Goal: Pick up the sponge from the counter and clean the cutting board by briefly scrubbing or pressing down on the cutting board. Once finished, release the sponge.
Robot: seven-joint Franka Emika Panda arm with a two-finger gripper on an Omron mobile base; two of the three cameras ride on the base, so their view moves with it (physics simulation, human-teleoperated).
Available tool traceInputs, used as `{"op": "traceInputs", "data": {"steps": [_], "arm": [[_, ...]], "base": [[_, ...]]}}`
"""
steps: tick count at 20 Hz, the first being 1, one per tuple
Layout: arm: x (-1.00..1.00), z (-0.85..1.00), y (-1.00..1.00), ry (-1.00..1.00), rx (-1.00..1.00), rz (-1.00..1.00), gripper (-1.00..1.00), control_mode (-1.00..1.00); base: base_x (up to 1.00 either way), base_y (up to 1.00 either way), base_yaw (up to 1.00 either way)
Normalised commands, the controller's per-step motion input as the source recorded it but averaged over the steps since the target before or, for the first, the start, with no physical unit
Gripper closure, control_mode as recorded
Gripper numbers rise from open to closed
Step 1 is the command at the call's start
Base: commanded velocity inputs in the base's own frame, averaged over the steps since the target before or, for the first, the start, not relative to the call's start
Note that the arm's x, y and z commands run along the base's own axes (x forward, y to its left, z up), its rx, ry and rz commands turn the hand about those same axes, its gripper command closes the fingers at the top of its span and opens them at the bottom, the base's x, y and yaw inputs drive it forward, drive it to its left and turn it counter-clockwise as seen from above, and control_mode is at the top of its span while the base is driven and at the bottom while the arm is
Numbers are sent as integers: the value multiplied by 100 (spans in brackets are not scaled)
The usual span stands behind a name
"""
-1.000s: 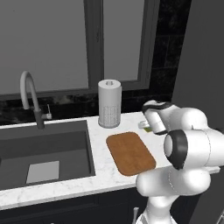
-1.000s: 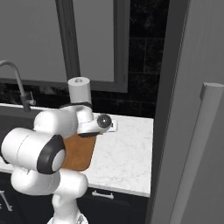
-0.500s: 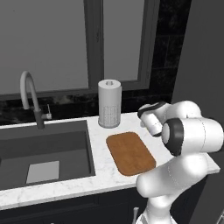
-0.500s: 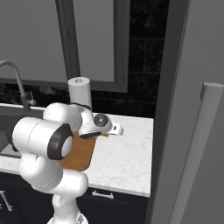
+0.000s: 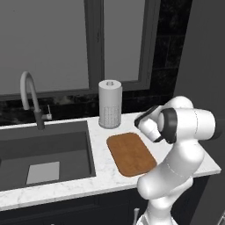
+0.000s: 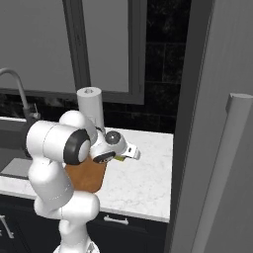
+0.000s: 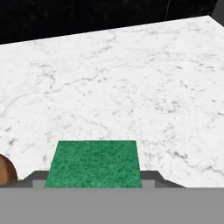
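Between the gripper's (image 7: 93, 183) two dark fingertips, at the bottom of the hand view, sits the small rectangular sponge with a green scouring top (image 7: 94, 164); the jaws are closed on its sides. From the right base view a sliver of its green-and-yellow edge (image 6: 120, 158) shows just under the hand, which appears to carry it clear of the white marble-patterned stone counter (image 7: 131, 78) (contact with the stone cannot be ruled out from these angles). Beside it, to the arm's left, lies the flat brown wooden cutting board with rounded corners (image 5: 131, 153), whose curved corner (image 7: 6, 171) enters the hand view at lower left.

Step in hand, as judged: carrying the held sponge sideways to the board. To do this well, the grip should remain firm, the sponge should be kept level, and the hand should travel until the sponge is over the middle of the board before it descends; a short press or rub flat on the wood would suffice, followed by opening the jaws.

Arm pose: the white arm is folded tightly, its elbow raised and forearm doubled back, with the wrist pitched forward and down over the counter to the right of the board. A white cylindrical paper-towel roll (image 5: 110, 103) stands behind the board, near the wall.
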Motion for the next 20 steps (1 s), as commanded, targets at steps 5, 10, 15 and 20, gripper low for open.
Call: {"op": "traceInputs", "data": {"steps": [5,10,15,20], "arm": [[1,-49,-8,11,-1,-2,100,-100],[0,-25,-2,11,0,-1,-100,-100],[0,0,0,1,0,0,-100,-100],[0,16,0,0,0,0,-100,-100]], "base": [[0,0,0],[0,0,0],[0,0,0],[0,0,0]]}}
